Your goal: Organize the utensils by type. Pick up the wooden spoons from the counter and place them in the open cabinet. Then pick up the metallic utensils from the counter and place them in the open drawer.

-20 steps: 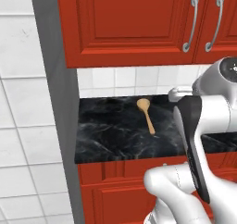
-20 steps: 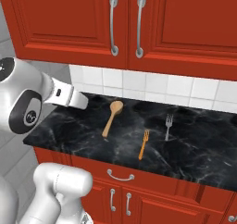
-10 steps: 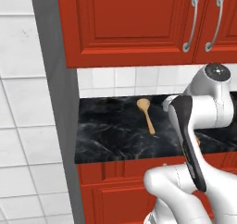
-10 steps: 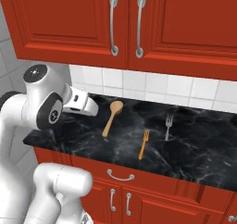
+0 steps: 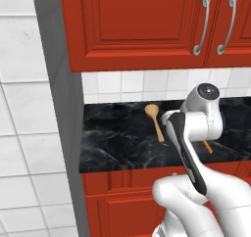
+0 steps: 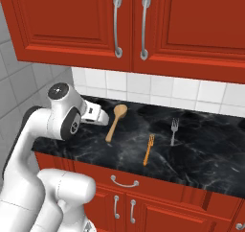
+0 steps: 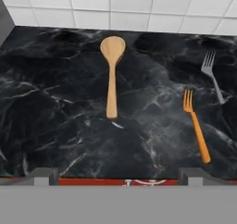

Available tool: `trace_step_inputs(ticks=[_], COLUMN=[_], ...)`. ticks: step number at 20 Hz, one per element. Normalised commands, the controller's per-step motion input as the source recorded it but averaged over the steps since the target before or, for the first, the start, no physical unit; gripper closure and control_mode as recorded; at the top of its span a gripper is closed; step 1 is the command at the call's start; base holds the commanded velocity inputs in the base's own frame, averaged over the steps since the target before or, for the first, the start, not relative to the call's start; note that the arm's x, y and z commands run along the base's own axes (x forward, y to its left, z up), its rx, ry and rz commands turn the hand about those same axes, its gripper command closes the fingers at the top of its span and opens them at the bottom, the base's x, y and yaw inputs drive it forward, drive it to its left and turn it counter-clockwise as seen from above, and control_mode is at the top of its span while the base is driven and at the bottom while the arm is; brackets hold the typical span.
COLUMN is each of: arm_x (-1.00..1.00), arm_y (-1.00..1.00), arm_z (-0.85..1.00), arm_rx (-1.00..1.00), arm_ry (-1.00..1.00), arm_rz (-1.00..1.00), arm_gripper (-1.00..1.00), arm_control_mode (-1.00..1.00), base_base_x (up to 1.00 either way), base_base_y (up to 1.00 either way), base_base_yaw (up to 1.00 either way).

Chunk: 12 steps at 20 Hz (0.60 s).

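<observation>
A wooden spoon (image 7: 112,75) lies on the black marble counter (image 7: 55,107), bowl toward the tiled back wall; it also appears in both base views (image 6: 115,121) (image 5: 155,119). To its right lie an orange fork (image 7: 196,126) (image 6: 149,149) and a silver metal fork (image 7: 212,75) (image 6: 174,130), tines toward the wall. My gripper (image 7: 119,176) hovers above the counter's front edge, open wide with nothing between its fingertips (image 7: 44,175). From the right base view the gripper (image 6: 103,117) is left of the spoon and apart from it. The open cabinet and open drawer are out of view.
Red upper cabinets (image 6: 72,25) with shut doors and grey handles hang above the counter. Below it are a shut red drawer (image 6: 125,182) and lower doors. A grey side panel (image 5: 59,108) bounds the counter's left end.
The arm has swung forward and down over the counter, carrying the hand rightward toward the wooden spoon. The jaws stay open. The utensils have not moved.
</observation>
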Motion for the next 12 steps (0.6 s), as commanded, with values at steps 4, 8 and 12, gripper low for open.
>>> trace_step_inputs(ticks=[4,8,12], arm_x=[0.84,0.83,0.8], arm_y=[0.0,0.0,-0.08], arm_z=[-0.6,-0.41,-0.31], arm_rx=[0.03,0.01,0.0], arm_ry=[0.06,0.05,0.14], arm_rz=[0.02,0.09,0.11], arm_gripper=[-1.0,-1.0,-1.0], arm_control_mode=[-1.0,-1.0,-1.0], base_base_x=[0.0,0.0,0.0], base_base_y=[0.0,0.0,0.0], base_base_yaw=[0.0,0.0,0.0])
